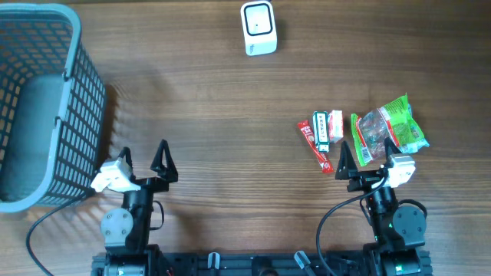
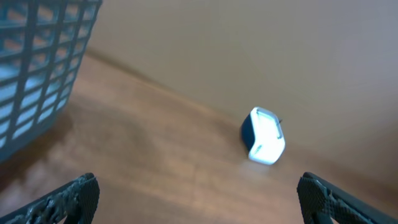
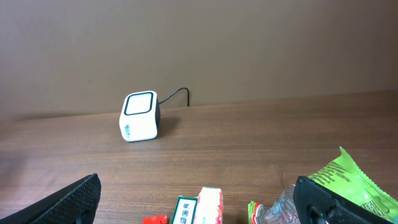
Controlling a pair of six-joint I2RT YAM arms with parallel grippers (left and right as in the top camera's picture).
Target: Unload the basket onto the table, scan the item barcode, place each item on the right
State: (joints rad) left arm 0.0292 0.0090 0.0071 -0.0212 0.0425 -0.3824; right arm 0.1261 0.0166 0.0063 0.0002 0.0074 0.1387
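A white barcode scanner (image 1: 258, 28) stands at the far middle of the table, also seen in the left wrist view (image 2: 264, 135) and the right wrist view (image 3: 139, 116). The items lie at the right: a red stick pack (image 1: 314, 146), a green-and-white box (image 1: 321, 128), a small white-and-red box (image 1: 335, 125) and a green snack bag (image 1: 387, 130). My right gripper (image 1: 366, 149) is open just short of them, and the boxes (image 3: 210, 202) and bag (image 3: 351, 180) show between its fingers. My left gripper (image 1: 143, 149) is open and holds nothing (image 2: 198, 186).
A grey mesh basket (image 1: 38, 107) fills the left side of the table, right beside my left gripper; its wall (image 2: 37, 62) shows in the left wrist view. The scanner's cable runs off behind it toward the back edge.
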